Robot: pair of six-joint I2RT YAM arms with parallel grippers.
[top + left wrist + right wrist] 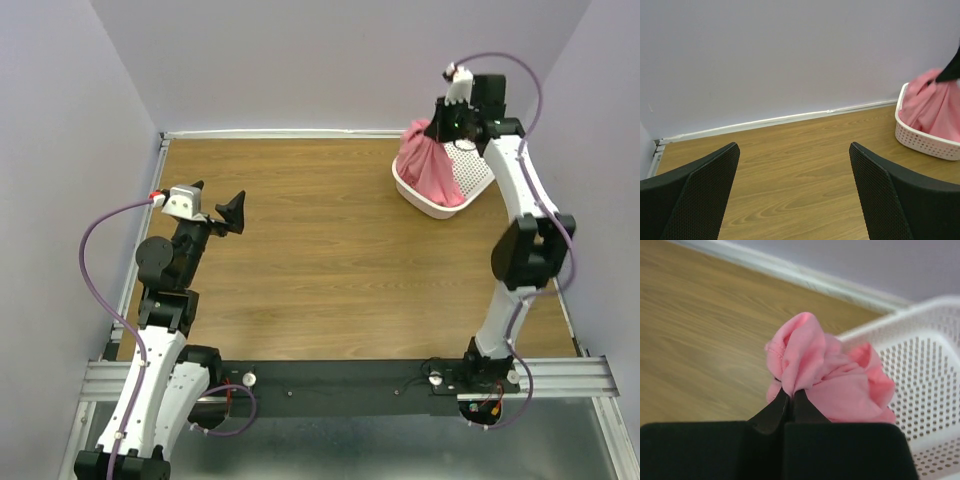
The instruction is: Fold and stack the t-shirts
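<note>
A pink t-shirt (430,160) hangs bunched from my right gripper (442,128), draping down into the white perforated basket (437,206) at the far right of the table. In the right wrist view the two black jaws are pressed together on a fold of the pink cloth (805,355), the gripper (791,392) shut on it. My left gripper (218,207) hovers over the left side of the table, far from the shirt. Its fingers (705,190) stand wide apart with only bare wood between them. The shirt (930,107) and basket (920,137) show at the right edge of the left wrist view.
The wooden table (300,260) is bounded by lilac walls at the back and both sides. The basket sits close to the back right corner. A metal rail (340,385) with the arm bases runs along the near edge.
</note>
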